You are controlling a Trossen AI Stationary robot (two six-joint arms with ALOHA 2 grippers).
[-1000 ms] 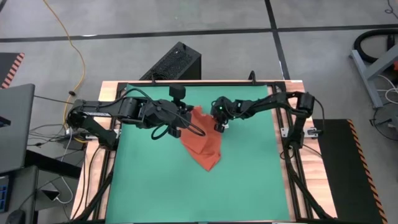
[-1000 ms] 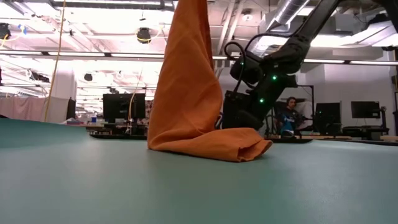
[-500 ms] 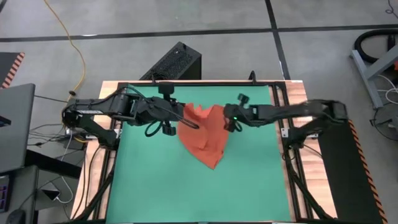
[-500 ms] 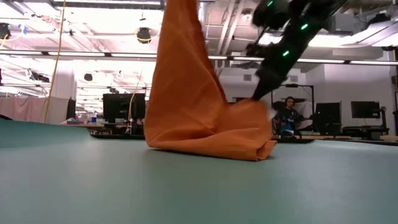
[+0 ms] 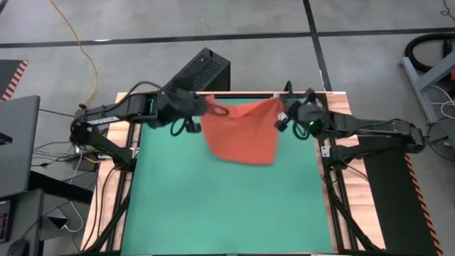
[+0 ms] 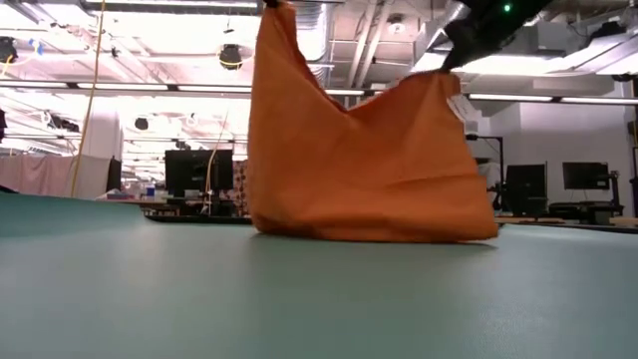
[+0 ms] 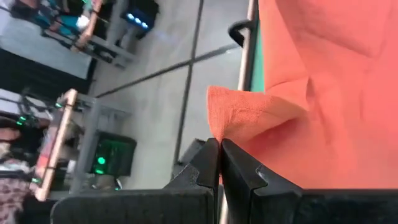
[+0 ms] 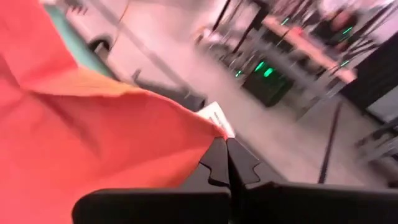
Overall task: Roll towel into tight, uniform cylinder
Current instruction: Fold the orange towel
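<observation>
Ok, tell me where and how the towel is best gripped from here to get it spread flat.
Probably keep to the two top corners. The towel hangs as a sheet between the left gripper and the right gripper, each shut on one corner from the outer side, the right by the white tag. Its lower edge touches the green mat, so those corners look right for laying it flat.

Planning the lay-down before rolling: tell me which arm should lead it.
Neither clearly; probably both together. The left gripper and right gripper each pinch a top corner of the towel, which hangs spread between them, its bottom edge touching the mat.
</observation>
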